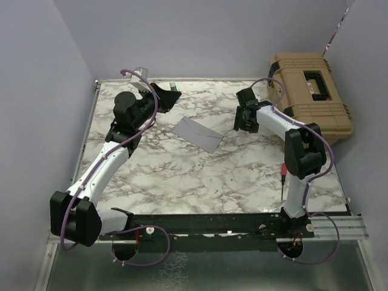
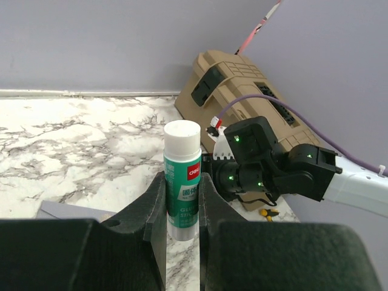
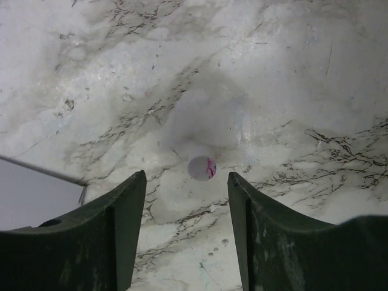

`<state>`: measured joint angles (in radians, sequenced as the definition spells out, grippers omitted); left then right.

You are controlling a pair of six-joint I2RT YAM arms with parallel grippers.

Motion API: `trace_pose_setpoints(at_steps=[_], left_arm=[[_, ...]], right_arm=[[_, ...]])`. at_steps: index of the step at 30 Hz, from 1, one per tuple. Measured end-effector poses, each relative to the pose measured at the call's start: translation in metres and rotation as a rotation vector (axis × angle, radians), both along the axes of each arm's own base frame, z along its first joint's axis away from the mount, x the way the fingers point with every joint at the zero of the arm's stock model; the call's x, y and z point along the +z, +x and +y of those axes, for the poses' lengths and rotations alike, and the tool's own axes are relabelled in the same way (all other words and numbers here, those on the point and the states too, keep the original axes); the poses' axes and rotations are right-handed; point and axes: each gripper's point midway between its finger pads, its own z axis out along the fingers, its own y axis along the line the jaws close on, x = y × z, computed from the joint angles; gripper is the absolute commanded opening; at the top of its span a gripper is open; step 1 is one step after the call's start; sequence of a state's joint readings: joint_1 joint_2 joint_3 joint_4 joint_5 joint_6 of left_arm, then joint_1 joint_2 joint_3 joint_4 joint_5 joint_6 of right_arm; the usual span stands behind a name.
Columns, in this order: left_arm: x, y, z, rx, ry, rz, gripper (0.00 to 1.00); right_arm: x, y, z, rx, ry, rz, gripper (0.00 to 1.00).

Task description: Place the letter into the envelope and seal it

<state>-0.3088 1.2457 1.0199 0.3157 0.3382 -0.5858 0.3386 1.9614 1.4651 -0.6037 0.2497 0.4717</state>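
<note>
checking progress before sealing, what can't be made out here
- Letter: in no view; whether it's inside the envelope can't be told.
- Small white round thing: too small to identify, right wrist view.

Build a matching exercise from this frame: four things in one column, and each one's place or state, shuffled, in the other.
1. glue stick
2. envelope
3. toolbox
4. right gripper

A. flat on the table, near its middle
B. open, holding nothing
C. far right corner
D. clamped in the left gripper

Pairs: 1-D, 2-A, 3-C, 4-B
</note>
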Motion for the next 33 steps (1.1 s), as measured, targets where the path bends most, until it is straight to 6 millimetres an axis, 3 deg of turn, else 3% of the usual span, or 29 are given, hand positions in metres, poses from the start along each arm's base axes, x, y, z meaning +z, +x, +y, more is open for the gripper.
trace_pose_setpoints(at_steps=[9,11,16,20,24,33], left_arm=[[-0.005,0.000,-0.003,-0.016,0.008,0.009,0.00],[-0.005,0.000,-0.003,-0.017,0.009,0.011,0.00],[-0.008,0.001,-0.004,-0.020,0.013,0.016,0.00],[-0.009,0.001,-0.004,-0.021,0.015,0.017,0.00],[-0.010,0.001,-0.005,-0.027,0.016,0.018,0.00],[-0.014,0.001,-0.008,-0.049,0.024,0.024,0.00]], right_arm=[[-0.024,-0.001,-0.006,-0.031,-0.012,0.049,0.45],[-0.024,-0.001,-0.007,-0.035,-0.011,0.047,0.40],[-0.024,0.001,-0.008,-0.040,-0.011,0.041,0.38],[-0.023,0.002,-0.010,-0.039,-0.014,0.039,0.17],[-0.023,0.005,-0.010,-0.037,-0.011,0.026,0.07],[-0.019,0.010,-0.003,-0.017,0.024,0.008,0.00]])
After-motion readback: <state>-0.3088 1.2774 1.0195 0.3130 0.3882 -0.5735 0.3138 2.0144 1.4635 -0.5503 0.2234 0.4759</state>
